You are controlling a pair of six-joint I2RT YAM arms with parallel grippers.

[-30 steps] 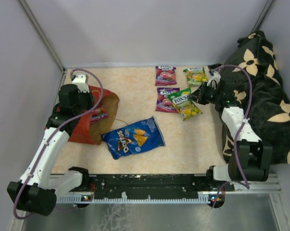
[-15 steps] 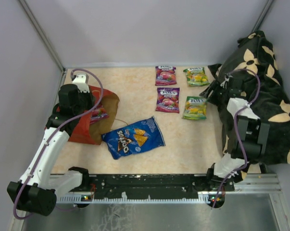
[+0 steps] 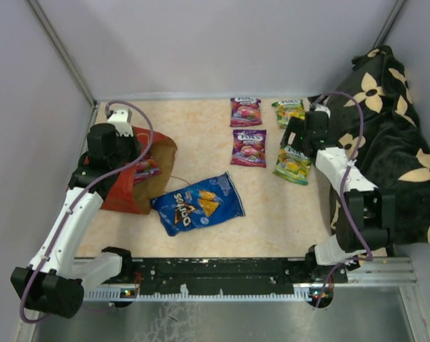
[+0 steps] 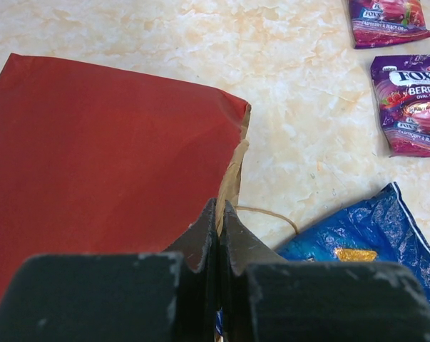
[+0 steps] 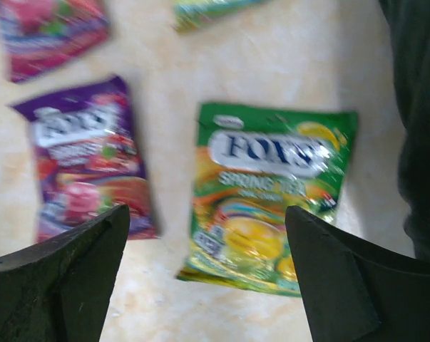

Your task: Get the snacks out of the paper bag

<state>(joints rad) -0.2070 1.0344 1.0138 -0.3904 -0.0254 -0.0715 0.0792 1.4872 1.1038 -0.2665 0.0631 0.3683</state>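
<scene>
The red paper bag (image 3: 129,187) lies on its side at the left, mouth towards the middle, with a purple packet (image 3: 147,169) showing in it. My left gripper (image 4: 220,208) is shut on the paper bag's (image 4: 108,157) brown top edge. The blue Doritos bag (image 3: 198,203) lies in front of the mouth. Two purple packets (image 3: 245,112) (image 3: 249,147) and two green packets (image 3: 289,108) (image 3: 294,165) lie at the back right. My right gripper (image 5: 207,208) hangs open above the nearer green packet (image 5: 272,192), apart from it, with nothing between its fingers.
A black flower-patterned cloth (image 3: 396,142) is heaped along the right side, close to the right arm. Grey walls close the table on the left, the back and the right. The bag's thin loop handle (image 4: 272,211) lies on the table by the Doritos bag (image 4: 364,242).
My right gripper has opened and let go of the green packet, which now lies flat on the table. The right arm pulled back and returned above it. The left arm has not moved.
</scene>
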